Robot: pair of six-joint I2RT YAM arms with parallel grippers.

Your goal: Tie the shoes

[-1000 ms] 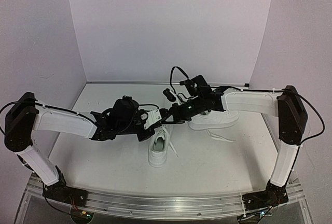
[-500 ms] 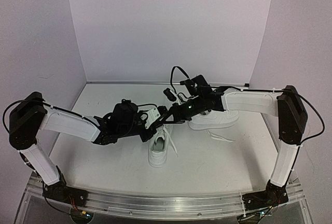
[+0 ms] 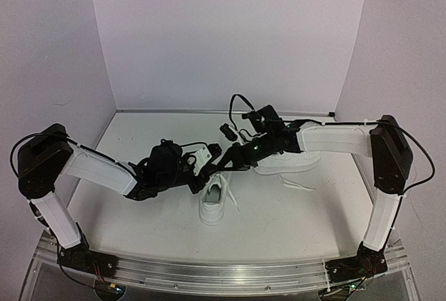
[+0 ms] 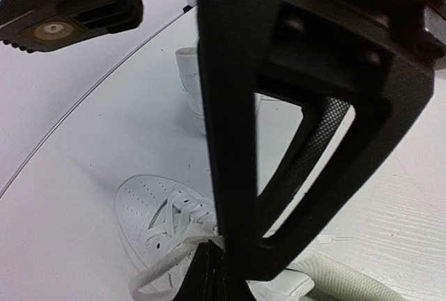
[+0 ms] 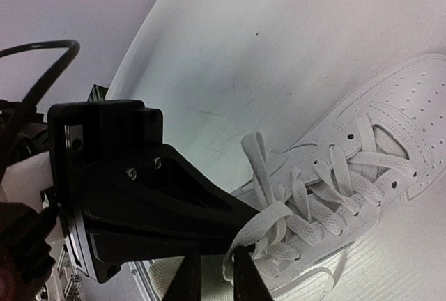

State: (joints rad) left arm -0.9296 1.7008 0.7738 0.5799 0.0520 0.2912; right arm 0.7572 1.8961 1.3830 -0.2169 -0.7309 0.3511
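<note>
Two white shoes lie on the table: the near shoe under both grippers, toe towards the back, and the far shoe behind the right arm. My left gripper hangs over the near shoe's laces, shut on a loop of white lace that runs into its tips. My right gripper meets it from the right, jaws a little apart. A lace loop drapes against its right finger, and nothing is pinched in the gap. The shoe's laces are crossed and loose.
The left gripper's black body fills the right wrist view close to the right fingers. The right gripper's finger frame blocks most of the left wrist view. A lace end of the far shoe trails on the table. Walls enclose the back and sides.
The right jaws have parted from shut and no longer pinch the lace. The left arm has settled slightly lower and nearer the shoe, still shut on its loop.
</note>
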